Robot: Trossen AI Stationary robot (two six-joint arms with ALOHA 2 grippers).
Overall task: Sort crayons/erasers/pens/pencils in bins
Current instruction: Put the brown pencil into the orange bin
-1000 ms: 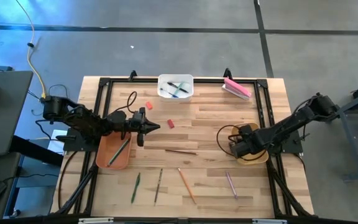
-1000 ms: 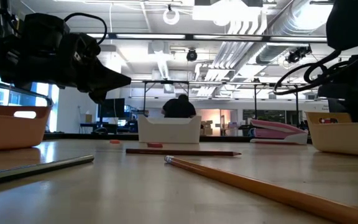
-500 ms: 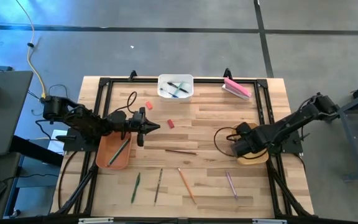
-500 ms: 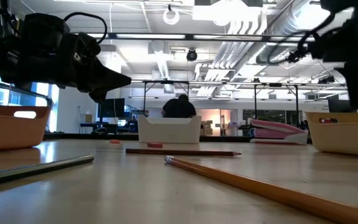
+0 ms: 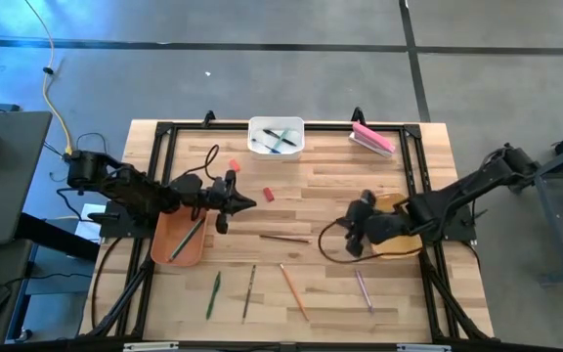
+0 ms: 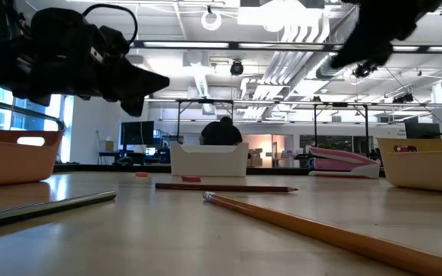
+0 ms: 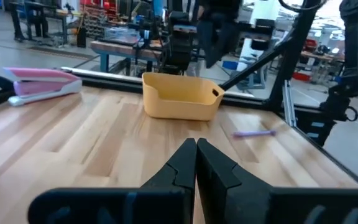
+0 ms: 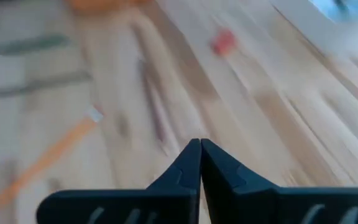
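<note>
Pencils lie scattered on the near half of the bench [image 5: 321, 176]: a brown pencil [image 5: 284, 238] mid-bench, a dark green pencil [image 5: 212, 294], an olive pencil [image 5: 249, 291], an orange pencil [image 5: 293, 290] and a pinkish pencil [image 5: 363, 289] in a loose row nearer the front edge. White bin [image 5: 277, 136] sits at the far edge, centre, with pens [image 5: 280, 139] inside. Orange-brown bin [image 5: 179, 238] on the left side holds one greenish stick [image 5: 190, 236]. Mustard yellow bin [image 5: 396, 235] on the right side, partly under the right arm; something red shows at its rim in the low view. Two red erasers on open bench: one [image 5: 234, 165] nearer the white bin, one [image 5: 269, 195] toward the middle. Pink stapler [image 5: 373, 138] at the far right corner. Left gripper [image 5: 247, 203] hangs above the bench just beside the orange-brown bin, pointing toward the centre, fingers clenched together with nothing between them, as the left wrist view shows [image 7: 196, 152]. Right gripper [image 5: 351, 235] is off the bench surface just left of the mustard yellow bin, between it and the brown pencil; its fingers too are pressed together and empty in the right wrist view [image 8: 200, 155].
</note>
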